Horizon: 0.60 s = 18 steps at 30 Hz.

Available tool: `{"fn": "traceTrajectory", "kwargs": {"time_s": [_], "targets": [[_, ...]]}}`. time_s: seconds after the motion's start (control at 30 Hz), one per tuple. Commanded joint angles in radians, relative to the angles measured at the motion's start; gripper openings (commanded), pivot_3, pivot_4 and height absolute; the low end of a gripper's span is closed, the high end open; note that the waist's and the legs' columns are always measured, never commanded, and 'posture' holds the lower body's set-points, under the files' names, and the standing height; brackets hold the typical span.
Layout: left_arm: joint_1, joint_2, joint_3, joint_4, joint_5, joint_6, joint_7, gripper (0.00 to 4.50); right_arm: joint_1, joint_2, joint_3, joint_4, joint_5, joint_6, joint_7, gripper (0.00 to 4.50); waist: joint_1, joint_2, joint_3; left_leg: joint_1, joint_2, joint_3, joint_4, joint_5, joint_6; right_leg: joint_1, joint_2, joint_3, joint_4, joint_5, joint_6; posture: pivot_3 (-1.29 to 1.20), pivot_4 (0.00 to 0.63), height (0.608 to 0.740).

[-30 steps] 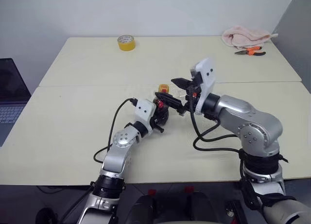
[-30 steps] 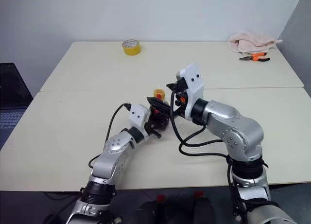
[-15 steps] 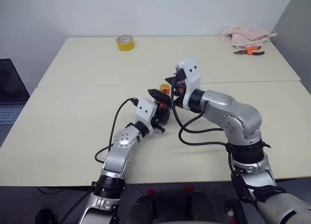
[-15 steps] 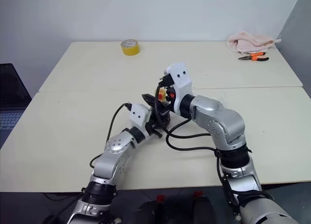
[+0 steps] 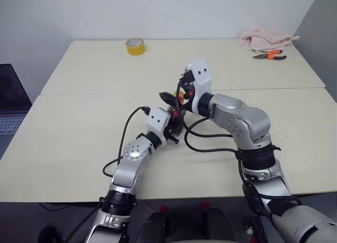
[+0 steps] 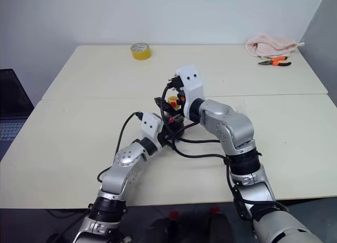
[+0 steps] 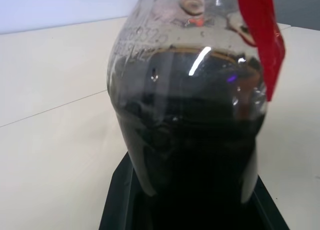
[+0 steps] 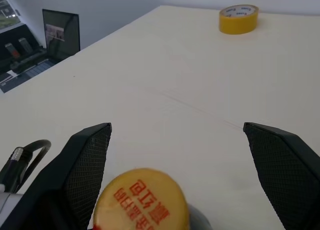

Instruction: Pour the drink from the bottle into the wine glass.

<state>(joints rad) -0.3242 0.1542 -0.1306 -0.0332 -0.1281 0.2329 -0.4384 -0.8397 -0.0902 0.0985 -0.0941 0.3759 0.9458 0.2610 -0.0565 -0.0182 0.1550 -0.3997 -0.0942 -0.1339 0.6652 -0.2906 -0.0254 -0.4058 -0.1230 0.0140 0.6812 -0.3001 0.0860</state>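
The bottle (image 7: 190, 115) stands upright at the middle of the table, with the dark drink (image 7: 195, 155) filling most of it and a red strip hanging at its neck. My left gripper (image 5: 172, 128) is shut on the bottle's body from the near side. The open right gripper (image 8: 177, 135) reaches in level from the right at cap height. Its two black fingers (image 8: 92, 145) stand wide apart on either side of the yellow cap (image 8: 142, 200) without touching it. The wine glass is hidden from view.
A yellow tape roll (image 5: 135, 46) lies at the far left of the table. A pink cloth (image 5: 265, 40) and orange pliers (image 5: 270, 55) lie at the far right. A laptop (image 5: 10, 103) sits beyond the left table edge.
My right arm has swung leftward and forward, bringing its open gripper from the right of the bottle to around the yellow cap. The left gripper and bottle have stayed put.
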Motion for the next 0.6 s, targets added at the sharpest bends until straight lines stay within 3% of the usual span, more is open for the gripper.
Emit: {"fn": "traceTrajectory", "kwargs": {"time_s": [0.03, 0.6], "targets": [[-0.009, -0.001, 0.004, -0.027, 0.001, -0.031, 0.004, 0.76, -0.025, 0.007, -0.040, -0.011, 0.006, -0.025, -0.002, 4.50, 0.000, 0.000, 0.000, 0.000, 0.000, 0.000, 0.000, 0.000, 0.000, 0.000, 0.000, 0.000, 0.000, 0.000, 0.000, 0.00, 0.150, 0.740], [-0.009, 0.000, 0.008, -0.026, 0.001, -0.031, -0.001, 0.76, 0.044, -0.031, -0.079, -0.072, 0.069, 0.001, 0.052, 4.50, -0.001, 0.000, 0.000, 0.000, 0.000, 0.000, 0.000, 0.000, 0.000, 0.000, 0.000, 0.000, 0.000, 0.000, 0.000, 0.00, 0.150, 0.740]]}}
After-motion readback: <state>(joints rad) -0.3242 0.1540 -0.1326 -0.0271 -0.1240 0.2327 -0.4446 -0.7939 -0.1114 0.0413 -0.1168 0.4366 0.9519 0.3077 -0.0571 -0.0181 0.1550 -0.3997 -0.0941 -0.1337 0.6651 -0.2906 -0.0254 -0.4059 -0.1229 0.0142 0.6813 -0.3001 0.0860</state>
